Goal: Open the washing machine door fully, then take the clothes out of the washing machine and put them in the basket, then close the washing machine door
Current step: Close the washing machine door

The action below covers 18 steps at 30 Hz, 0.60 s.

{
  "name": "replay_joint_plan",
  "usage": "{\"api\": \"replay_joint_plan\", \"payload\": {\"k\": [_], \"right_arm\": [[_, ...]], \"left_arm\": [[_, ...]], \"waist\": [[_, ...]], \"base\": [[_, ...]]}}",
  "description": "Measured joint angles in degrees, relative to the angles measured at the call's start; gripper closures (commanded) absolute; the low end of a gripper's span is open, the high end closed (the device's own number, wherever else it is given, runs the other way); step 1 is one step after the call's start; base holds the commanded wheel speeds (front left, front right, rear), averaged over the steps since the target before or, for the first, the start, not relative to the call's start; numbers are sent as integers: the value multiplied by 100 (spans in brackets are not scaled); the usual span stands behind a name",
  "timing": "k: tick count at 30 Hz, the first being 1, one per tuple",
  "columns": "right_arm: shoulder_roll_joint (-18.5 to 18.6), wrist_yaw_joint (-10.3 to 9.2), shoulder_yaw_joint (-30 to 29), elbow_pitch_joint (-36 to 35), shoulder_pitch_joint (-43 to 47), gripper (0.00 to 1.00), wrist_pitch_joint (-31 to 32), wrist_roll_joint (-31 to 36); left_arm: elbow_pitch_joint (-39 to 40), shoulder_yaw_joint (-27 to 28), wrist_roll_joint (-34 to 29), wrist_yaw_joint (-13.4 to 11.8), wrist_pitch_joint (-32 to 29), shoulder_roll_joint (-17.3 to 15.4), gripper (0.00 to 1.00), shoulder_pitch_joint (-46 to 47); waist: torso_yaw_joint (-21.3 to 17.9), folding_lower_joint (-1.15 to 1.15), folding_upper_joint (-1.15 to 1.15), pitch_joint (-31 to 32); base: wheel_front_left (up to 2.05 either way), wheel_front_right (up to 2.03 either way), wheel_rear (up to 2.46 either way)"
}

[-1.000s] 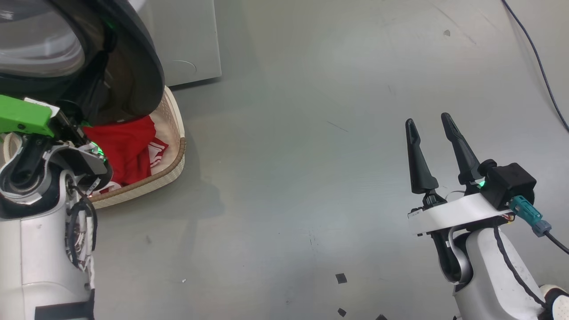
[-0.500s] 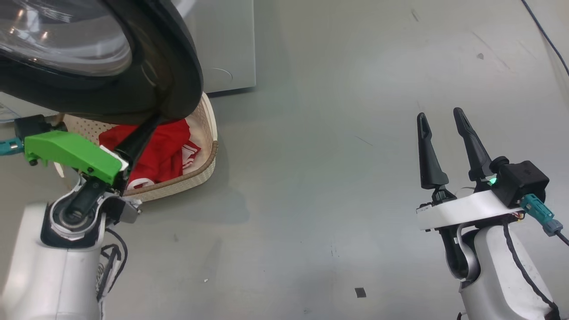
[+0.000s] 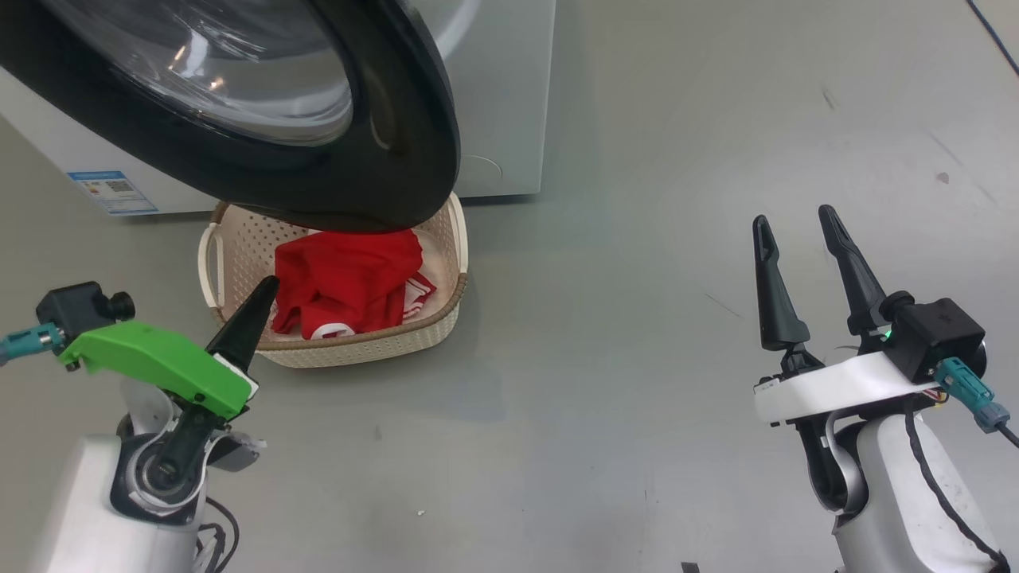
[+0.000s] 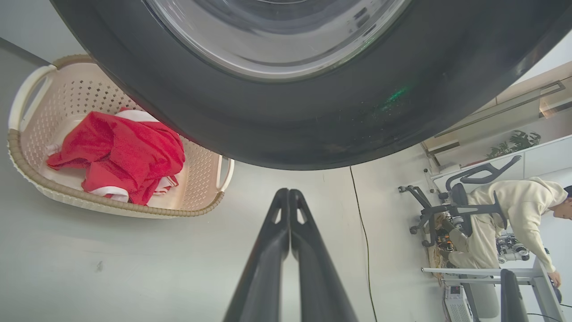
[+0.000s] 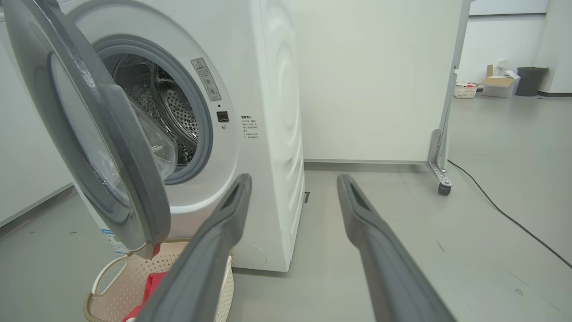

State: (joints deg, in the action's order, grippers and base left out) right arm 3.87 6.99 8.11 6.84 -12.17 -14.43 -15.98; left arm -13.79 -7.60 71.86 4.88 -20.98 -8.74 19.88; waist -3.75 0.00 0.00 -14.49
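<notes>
Grey smooth floor [image 3: 621, 334] is spreading out wide in front of the robot. The big white box-shaped washing machine [image 5: 272, 112] is standing on it by a pale wall. Its large round shiny black door with the bulging clear glass window [image 3: 398, 167] is hanging open. It is sticking out over the small cream plastic basket with holes in its sides and a brown rim [image 3: 231, 255]. The bright red soft clothes with white stripes [image 3: 350, 274] are lying bunched up inside the basket, which is sitting on the floor right in front of the machine. The bit of steel drum [image 5: 174, 107] that is showing is looking empty, so I think closing the door is the job that is coming.

The left end effector [image 4: 289, 193] is pointing at the door's shiny outside from lower down and near it. Its two dark fingers are pressing together and holding nothing. The right end effector [image 3: 794, 215] is sitting well apart on the other side, with its fingers spread open and holding nothing too. The left arm is much nearer, so a push from it on the black rim is looking like the easy way to swing the door shut.
</notes>
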Motion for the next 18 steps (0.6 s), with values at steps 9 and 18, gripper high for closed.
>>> {"api": "replay_joint_plan", "payload": {"k": [9,18], "right_arm": [[56,0,38,0,164,0,0,44],[76,0,116,-2,229,0,0,49]], "left_arm": [[194,-178,-1025,107,851,-241,100,-460],[403,-321,-2444,130,1990,-657,100,-809]], "waist": [[422,0,0,276],[730,0,0,496]], "base": [[0,0,0],[0,0,0]]}}
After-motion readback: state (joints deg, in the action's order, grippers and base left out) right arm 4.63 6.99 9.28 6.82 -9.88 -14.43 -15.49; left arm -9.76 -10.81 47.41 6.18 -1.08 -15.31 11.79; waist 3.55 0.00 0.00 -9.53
